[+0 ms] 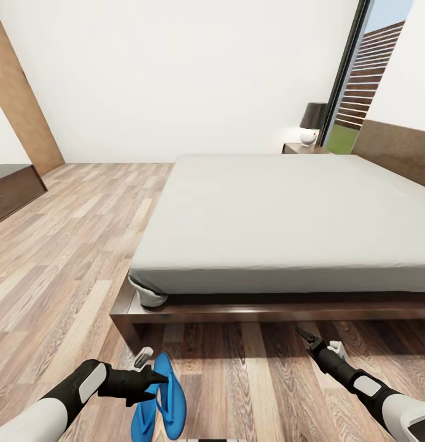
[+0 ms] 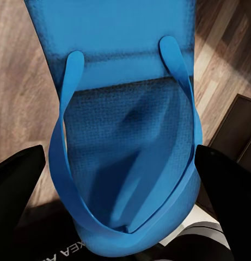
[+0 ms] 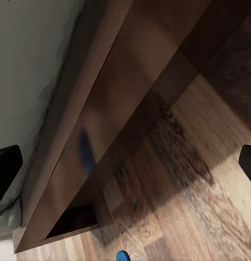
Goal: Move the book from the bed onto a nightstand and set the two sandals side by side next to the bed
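Even, bright daylight fills the bedroom (image 1: 145, 73), with the white walls as the brightest part and straight lines staying straight toward the head view's edges. A dark shadow lies under the bed (image 1: 280, 221) frame. The wrist views are dimmer, soft and slightly smeared.

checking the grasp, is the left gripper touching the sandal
Yes: in the left wrist view the fingers flank the blue sandal, in contact with it.
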